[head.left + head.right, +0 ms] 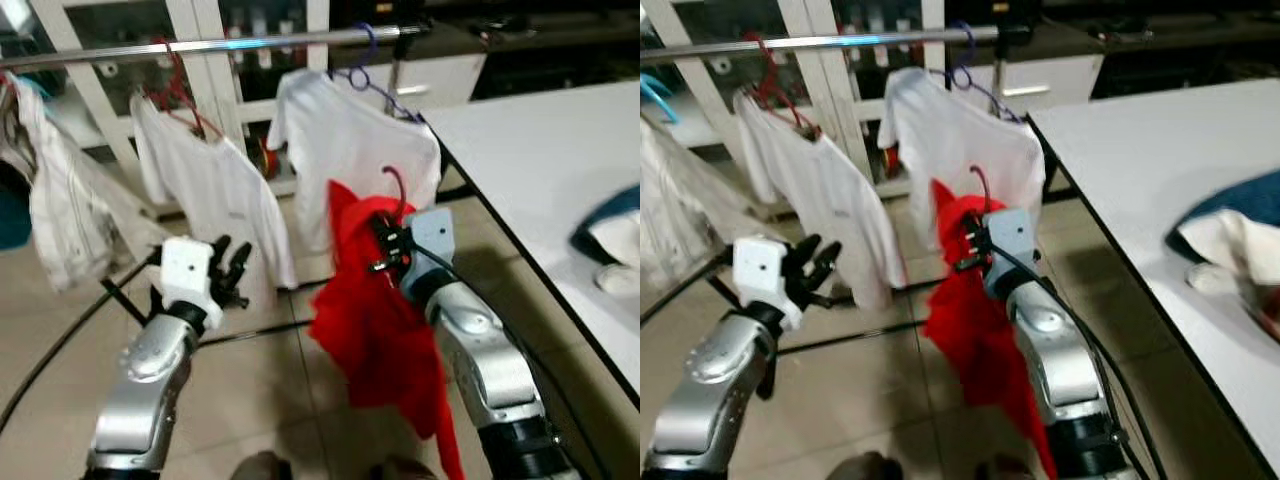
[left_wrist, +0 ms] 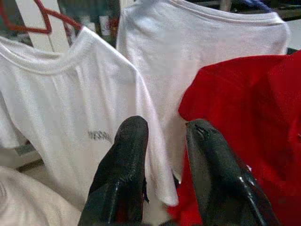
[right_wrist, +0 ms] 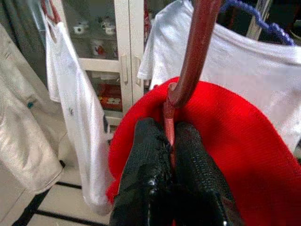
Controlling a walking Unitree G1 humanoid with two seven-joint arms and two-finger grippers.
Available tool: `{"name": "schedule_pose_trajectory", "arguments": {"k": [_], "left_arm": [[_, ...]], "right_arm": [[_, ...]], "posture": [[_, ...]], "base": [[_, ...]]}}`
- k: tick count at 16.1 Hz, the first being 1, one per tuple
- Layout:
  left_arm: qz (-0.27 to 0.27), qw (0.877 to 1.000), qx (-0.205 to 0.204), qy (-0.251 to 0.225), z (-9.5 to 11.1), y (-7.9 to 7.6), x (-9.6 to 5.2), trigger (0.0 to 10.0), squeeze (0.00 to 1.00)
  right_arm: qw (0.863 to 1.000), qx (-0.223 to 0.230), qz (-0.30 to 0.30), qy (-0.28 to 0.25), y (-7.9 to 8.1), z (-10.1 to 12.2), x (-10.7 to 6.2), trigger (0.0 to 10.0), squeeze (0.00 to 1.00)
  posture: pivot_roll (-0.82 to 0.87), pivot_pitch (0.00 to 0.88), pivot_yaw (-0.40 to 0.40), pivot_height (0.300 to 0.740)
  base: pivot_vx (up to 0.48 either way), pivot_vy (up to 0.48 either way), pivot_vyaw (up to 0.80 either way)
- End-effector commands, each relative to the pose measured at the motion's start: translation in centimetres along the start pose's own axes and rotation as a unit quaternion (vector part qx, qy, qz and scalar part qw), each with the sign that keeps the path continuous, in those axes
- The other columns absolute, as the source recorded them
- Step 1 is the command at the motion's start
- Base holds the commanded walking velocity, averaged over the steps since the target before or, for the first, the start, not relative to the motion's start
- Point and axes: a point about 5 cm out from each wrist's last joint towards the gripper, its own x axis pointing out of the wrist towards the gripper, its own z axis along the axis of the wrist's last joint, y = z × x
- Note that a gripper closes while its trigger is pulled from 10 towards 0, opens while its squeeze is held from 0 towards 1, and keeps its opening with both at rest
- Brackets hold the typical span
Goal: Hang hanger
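My right gripper [image 1: 385, 247] is shut on a red hanger [image 1: 396, 190] that carries a red garment [image 1: 375, 320]; its hook points up, well below the silver rail [image 1: 210, 45]. In the right wrist view the fingers [image 3: 153, 155] pinch the hanger's neck [image 3: 188, 61] above the red cloth [image 3: 244, 155]. My left gripper [image 1: 232, 270] is open and holds nothing, in front of a white T-shirt [image 1: 215, 190] on a red hanger [image 1: 175, 95]. A second white T-shirt [image 1: 345, 150] hangs on a purple hanger [image 1: 365, 70]. In the left wrist view the fingers [image 2: 127, 165] are spread before both shirts.
A white table [image 1: 560, 170] with a dark edge runs along the right, with blue and white cloth [image 1: 610, 240] on it. A pale jacket [image 1: 55, 200] hangs at the rail's left end. White glass-door cabinets [image 1: 200, 20] stand behind. The rack's black base bars [image 1: 70, 330] cross the tiled floor.
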Motion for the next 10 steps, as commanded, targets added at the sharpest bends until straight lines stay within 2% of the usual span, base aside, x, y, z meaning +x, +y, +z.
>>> {"name": "schedule_pose_trajectory", "arguments": {"k": [1, 5, 9, 10], "left_arm": [[-0.011, 1.0, 0.002, -0.007, 0.3, -0.78, 0.18, 10.0, 0.0], [-0.016, 1.0, 0.009, -0.008, 0.36, -0.9, 0.17, 10.0, 0.0], [-0.023, 1.0, 0.019, -0.009, 0.53, -0.97, 0.24, 10.0, 0.0], [-0.024, 0.999, 0.02, -0.008, 0.52, -1.0, 0.23, 10.0, 0.0]], "right_arm": [[1.0, -0.006, -0.01, -0.017, -0.93, 0.63, -0.07, 10.0, 0.0], [1.0, -0.016, -0.005, -0.019, -0.92, 0.78, 0.03, 10.0, 0.0], [0.999, -0.034, -0.023, -0.025, -1.52, 1.18, 0.25, 10.0, 0.0], [0.999, -0.034, -0.022, -0.028, -1.52, 1.27, 0.29, 10.0, 0.0]], "posture": [[-0.05, 0.125, 0.008, 0.74], [-0.05, 0.125, 0.009, 0.74], [-0.05, 0.125, 0.01, 0.74], [-0.05, 0.125, 0.009, 0.74]], "base": [[0.416, 0.0, 0.0], [0.415, 0.0, 0.0], [0.415, 0.0, 0.8], [0.416, 0.0, 0.0]]}}
